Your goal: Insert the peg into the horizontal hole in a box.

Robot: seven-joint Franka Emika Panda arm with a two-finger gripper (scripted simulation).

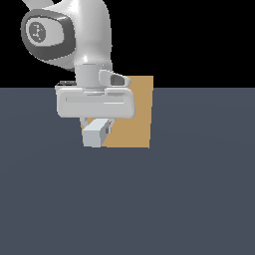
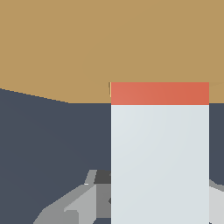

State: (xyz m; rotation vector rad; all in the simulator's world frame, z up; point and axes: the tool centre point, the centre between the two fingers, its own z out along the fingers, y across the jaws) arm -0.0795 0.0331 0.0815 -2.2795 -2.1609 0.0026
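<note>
The tan box (image 1: pixel 135 117) stands on the dark floor, partly behind my hand in the exterior view. My gripper (image 1: pixel 97 127) is shut on the peg (image 1: pixel 93 135), which shows there as a pale grey end facing the camera. In the wrist view the peg (image 2: pixel 159 162) runs away from the camera, and its red end (image 2: pixel 159 93) meets the box face (image 2: pixel 87 43). Only a short strip of red shows. The peg's tip covers the hole; a thin darker line runs beside the red end. Grey fingers (image 2: pixel 81 201) flank the peg.
A flat dark blue-grey floor (image 1: pixel 199 199) spreads around the box on all sides. The arm's white wrist and link (image 1: pixel 74 30) rise above the box at the exterior view's left. Nothing else stands in view.
</note>
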